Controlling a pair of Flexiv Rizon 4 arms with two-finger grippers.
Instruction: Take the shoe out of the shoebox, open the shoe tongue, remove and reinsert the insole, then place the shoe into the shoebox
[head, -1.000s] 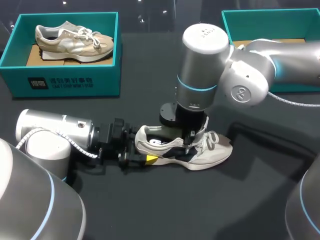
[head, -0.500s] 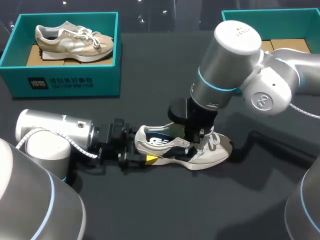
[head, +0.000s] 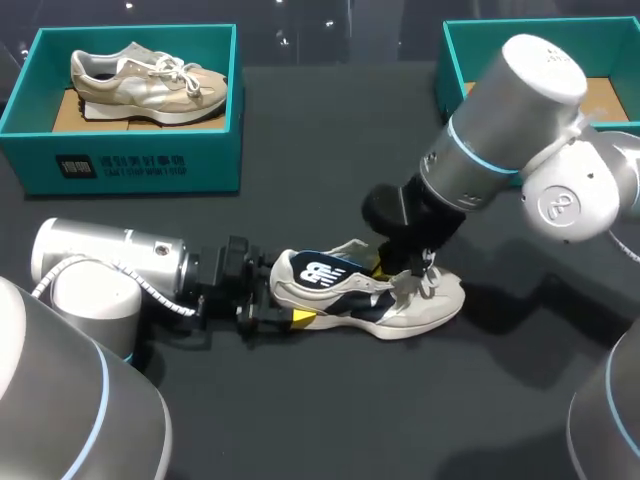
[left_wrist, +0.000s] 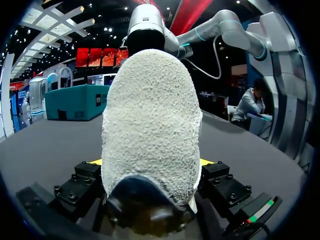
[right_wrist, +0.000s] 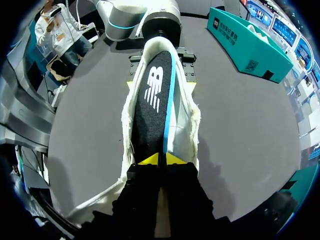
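Shoe (head: 415, 308) is lying on the dark surface (head: 330, 150).
Left claw (head: 283, 305) is clamping its heel; right claw (right_wrist: 161, 159) is pinching the insole (right_wrist: 152, 95), which is sticking up out of the shoe.

Two sneakers: one white and navy cloth sneaker (head: 425, 308) toward 6 o'clock, one beige cloth sneaker (head: 150, 80) at 10 o'clock.
Two boxes: one teal cardboard shoebox (head: 140, 165) at 10 o'clock, another teal shoebox (head: 470, 50) at 2 o'clock.
One black foam insole (head: 320, 272).
Two silver robot arms: left arm (head: 110, 265), right arm (head: 520, 130).
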